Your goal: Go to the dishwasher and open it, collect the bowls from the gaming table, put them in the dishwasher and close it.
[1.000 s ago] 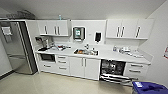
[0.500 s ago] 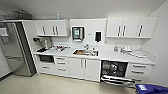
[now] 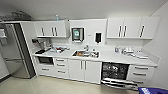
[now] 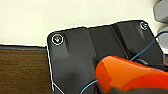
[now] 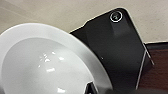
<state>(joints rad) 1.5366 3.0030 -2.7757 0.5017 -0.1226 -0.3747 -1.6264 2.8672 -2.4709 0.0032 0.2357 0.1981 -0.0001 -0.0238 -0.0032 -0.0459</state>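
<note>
Glossy white bowl (image 5: 47, 62) at right pincer, orange one (image 4: 130, 75) at left; grips unclear.

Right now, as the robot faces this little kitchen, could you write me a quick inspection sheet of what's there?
Surface: white countertop with a sink.
Job's things: dishwasher open, door folded down, dark inside; white bowl close before the right wrist camera; orange bowl close before the left wrist camera.
Clutter: small items on the counter, too blurred to name.
Grippers: fingers not made out.
Cables: thin blue cable by the left wrist.
Surroundings: white cabinets, steel fridge, pale floor.
</note>
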